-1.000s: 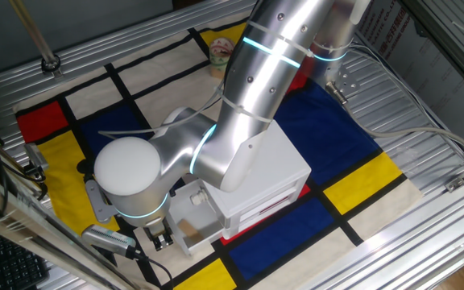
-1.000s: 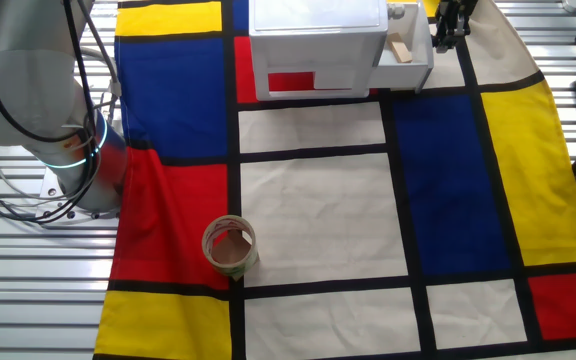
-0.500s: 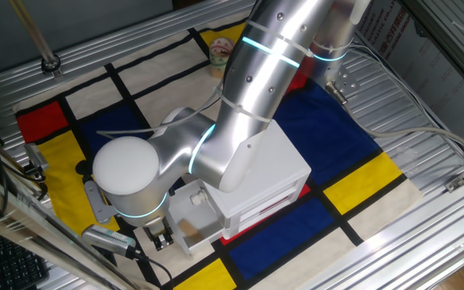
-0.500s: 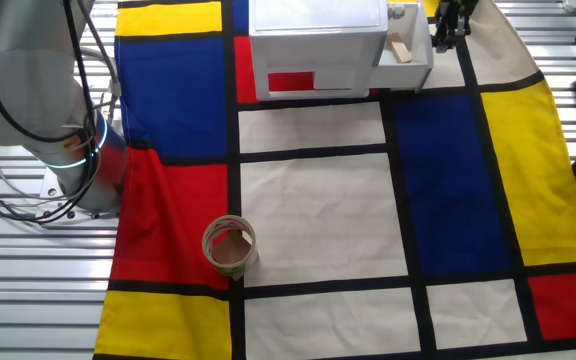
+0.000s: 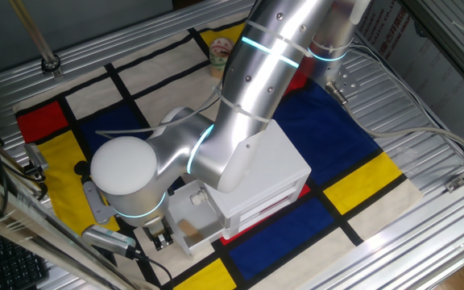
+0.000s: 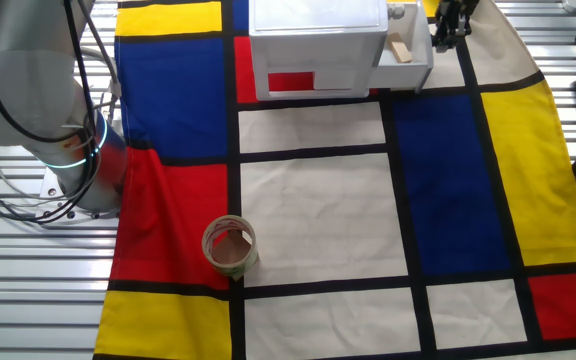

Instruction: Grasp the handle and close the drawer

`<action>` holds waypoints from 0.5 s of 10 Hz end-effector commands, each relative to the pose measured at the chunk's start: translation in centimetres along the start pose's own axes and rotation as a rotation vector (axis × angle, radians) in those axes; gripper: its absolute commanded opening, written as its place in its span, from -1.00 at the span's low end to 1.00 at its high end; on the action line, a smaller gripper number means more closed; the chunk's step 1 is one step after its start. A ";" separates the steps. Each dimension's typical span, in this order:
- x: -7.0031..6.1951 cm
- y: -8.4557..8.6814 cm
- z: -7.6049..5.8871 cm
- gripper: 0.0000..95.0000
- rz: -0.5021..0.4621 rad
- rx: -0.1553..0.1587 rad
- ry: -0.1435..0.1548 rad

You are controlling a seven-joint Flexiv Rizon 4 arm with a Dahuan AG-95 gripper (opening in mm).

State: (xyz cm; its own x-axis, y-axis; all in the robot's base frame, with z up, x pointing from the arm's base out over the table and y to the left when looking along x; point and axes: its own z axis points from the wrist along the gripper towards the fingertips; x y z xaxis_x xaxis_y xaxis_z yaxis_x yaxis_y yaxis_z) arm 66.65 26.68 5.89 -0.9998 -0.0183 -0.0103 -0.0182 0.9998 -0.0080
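Surface (image 6: 313, 215) covered by a colour-block cloth; white cabinet (image 6: 316, 45) at its far edge, drawer (image 6: 405, 52) pulled out — wooden block (image 6: 399, 50) inside. Claw (image 6: 449, 27) just beside the drawer front — spread or pressed together, cannot tell.

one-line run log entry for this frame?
phase: approach | drawer: open, small block inside | gripper: at drawer front, by handle, grasp unclear | cabinet: upright on cloth | tape roll: untouched

I see a ribbed metal table (image 6: 28, 300) under a colour-block cloth (image 6: 318, 200), which carries the white cabinet (image 6: 313, 50) and a tape roll (image 6: 230, 248).
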 end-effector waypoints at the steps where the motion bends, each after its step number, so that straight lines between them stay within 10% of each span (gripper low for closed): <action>1: 0.0 -0.1 0.0 -1.00 0.000 0.002 -0.001; 5: 0.0 -0.1 0.0 -1.00 -0.001 0.001 -0.005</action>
State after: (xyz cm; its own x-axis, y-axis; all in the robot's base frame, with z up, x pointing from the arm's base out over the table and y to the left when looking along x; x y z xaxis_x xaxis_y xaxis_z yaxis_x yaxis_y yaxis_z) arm 66.59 26.59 5.88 -0.9997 -0.0196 -0.0163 -0.0195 0.9998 -0.0085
